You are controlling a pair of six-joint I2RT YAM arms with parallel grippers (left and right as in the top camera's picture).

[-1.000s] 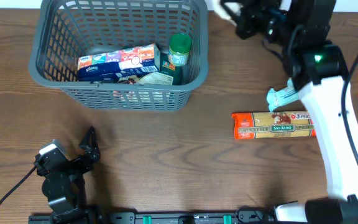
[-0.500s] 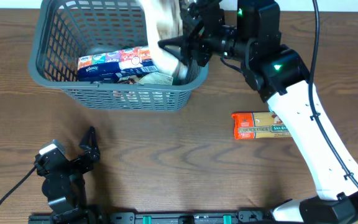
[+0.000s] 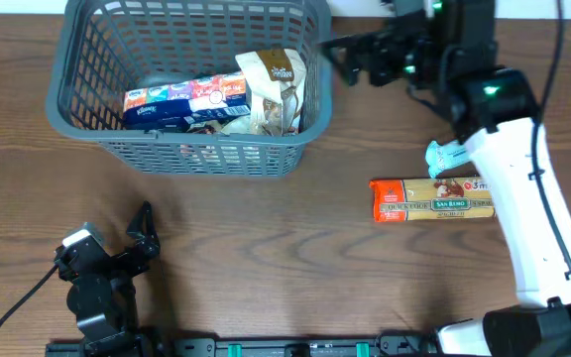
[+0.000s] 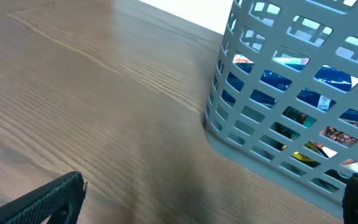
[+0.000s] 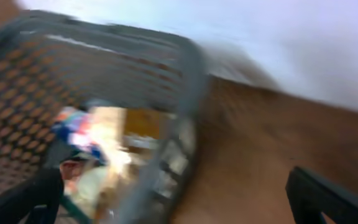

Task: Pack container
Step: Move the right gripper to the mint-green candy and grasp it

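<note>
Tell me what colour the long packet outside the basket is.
The packet is mostly orange with a green band; clearest overhead.

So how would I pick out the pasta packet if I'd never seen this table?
Find the big grey basket at the far left of the wooden table, then look right, onto bare wood. The pasta packet lies flat there, outside the basket. It is long and orange with a green band, unlike the small pale blue item just behind it.
</note>
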